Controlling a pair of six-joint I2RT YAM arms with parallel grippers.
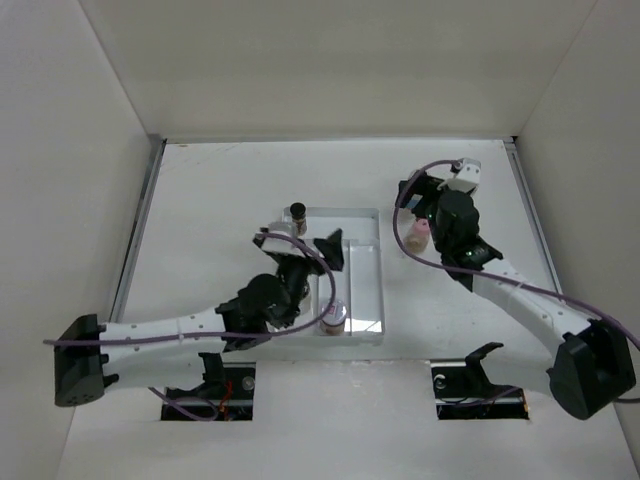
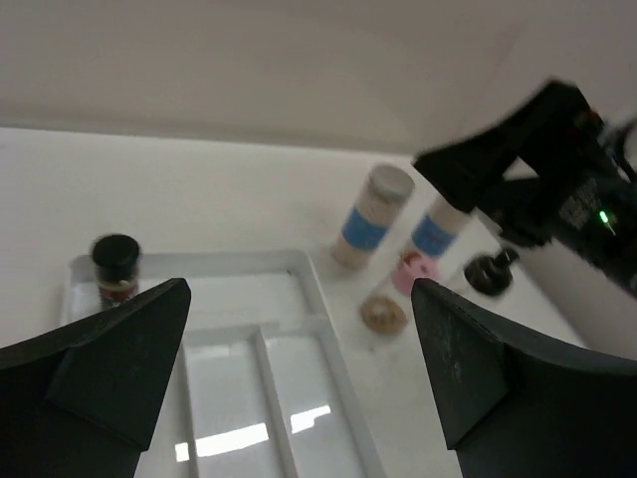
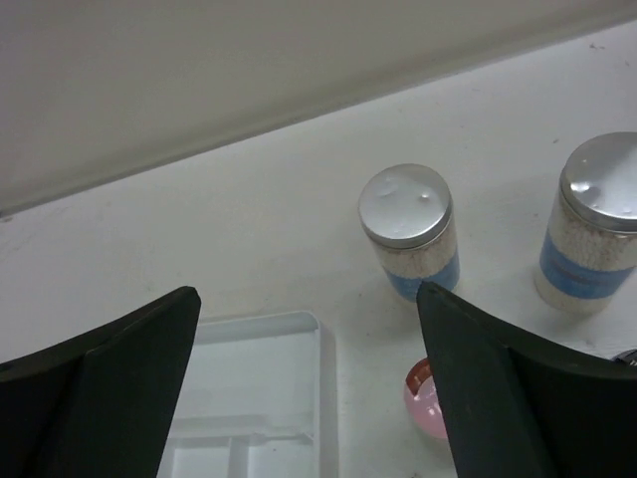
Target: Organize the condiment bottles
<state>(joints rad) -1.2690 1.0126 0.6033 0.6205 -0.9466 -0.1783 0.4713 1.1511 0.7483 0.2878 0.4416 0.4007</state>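
Observation:
A white divided tray [image 1: 362, 262] lies mid-table. A black-capped bottle [image 1: 298, 215] stands in its far left corner and also shows in the left wrist view [image 2: 115, 267]. A silver-capped jar [image 1: 333, 316] stands in the tray's near part. My left gripper [image 1: 329, 250] hovers open and empty over the tray [image 2: 299, 299]. Two silver-capped, blue-labelled bottles [image 3: 406, 231] [image 3: 594, 221] stand right of the tray. A pink-capped bottle [image 1: 419, 233] is beside them; whether it stands or lies I cannot tell. My right gripper [image 3: 309, 299] is open and empty above them.
A small black-capped bottle [image 2: 491, 271] stands past the pink one, close under the right arm [image 2: 557, 169]. White walls close in the table at the back and both sides. The right arm [image 1: 470, 250] hides the silver-capped bottles in the top view.

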